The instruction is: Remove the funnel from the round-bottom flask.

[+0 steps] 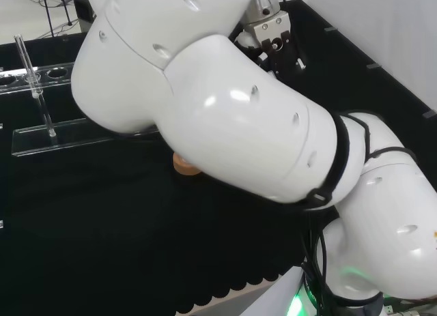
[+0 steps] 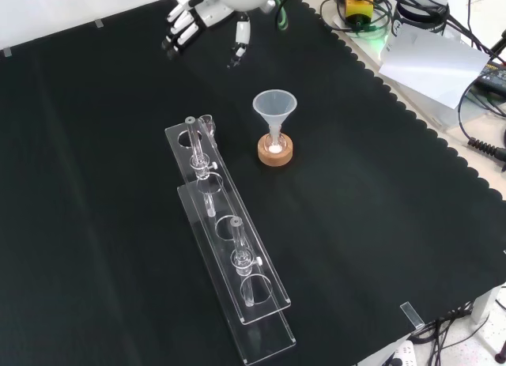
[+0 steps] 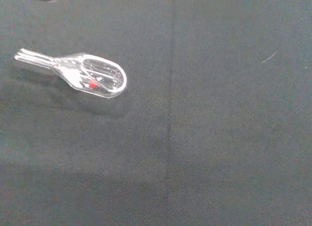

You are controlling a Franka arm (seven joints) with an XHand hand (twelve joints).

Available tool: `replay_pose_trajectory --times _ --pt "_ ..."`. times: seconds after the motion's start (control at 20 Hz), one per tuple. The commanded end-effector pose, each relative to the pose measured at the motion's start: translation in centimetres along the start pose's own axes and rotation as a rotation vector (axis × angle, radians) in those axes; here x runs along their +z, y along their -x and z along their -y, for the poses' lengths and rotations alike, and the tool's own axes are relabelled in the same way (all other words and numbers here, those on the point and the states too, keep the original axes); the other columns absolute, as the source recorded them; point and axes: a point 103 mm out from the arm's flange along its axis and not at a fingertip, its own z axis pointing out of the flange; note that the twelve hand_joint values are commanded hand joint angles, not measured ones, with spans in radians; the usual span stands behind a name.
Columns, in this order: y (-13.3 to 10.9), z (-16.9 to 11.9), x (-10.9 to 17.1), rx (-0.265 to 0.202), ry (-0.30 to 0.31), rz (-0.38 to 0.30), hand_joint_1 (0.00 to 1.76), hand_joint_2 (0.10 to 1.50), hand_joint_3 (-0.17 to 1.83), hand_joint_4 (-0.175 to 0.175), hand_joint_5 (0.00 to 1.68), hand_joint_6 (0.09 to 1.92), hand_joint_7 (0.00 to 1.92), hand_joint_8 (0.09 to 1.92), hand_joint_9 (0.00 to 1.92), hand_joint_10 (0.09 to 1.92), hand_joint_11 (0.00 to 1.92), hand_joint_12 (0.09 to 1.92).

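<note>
- Clear funnel (image 2: 274,107) upright, stem down in flask neck, near bench centre in front view.
- Round-bottom flask (image 2: 275,147) seated in cork ring (image 2: 275,153).

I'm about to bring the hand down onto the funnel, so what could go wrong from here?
1. The funnel stands stem-down in a clear flask on a cork ring; a sideways pull might tip flask and ring together.
2. The clear rack with upright tubes stands just left of it in the front view; the open hand could clip it coming down.
3. The clear glass is hard to see, so aim may be off.
</note>
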Motion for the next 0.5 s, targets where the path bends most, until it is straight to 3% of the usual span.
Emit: replay_pose_trajectory --times 0.05,0.3,0.5 --pt "0.1 5.0 -1.8 0.018 0.036 -0.022 0.66 0.66 0.51 -0.069 0.27 0.09 0.16 0.72 0.45 0.71 0.24 1.39" --pt "-1.4 7.9 -2.8 -0.007 0.056 -0.041 0.66 0.66 0.51 -0.069 0.27 0.09 0.17 0.72 0.46 0.71 0.25 1.39" --pt "-3.6 9.9 -3.2 -0.053 0.059 -0.075 0.64 0.66 0.51 -0.068 0.26 0.09 0.17 0.72 0.49 0.69 0.32 1.39"
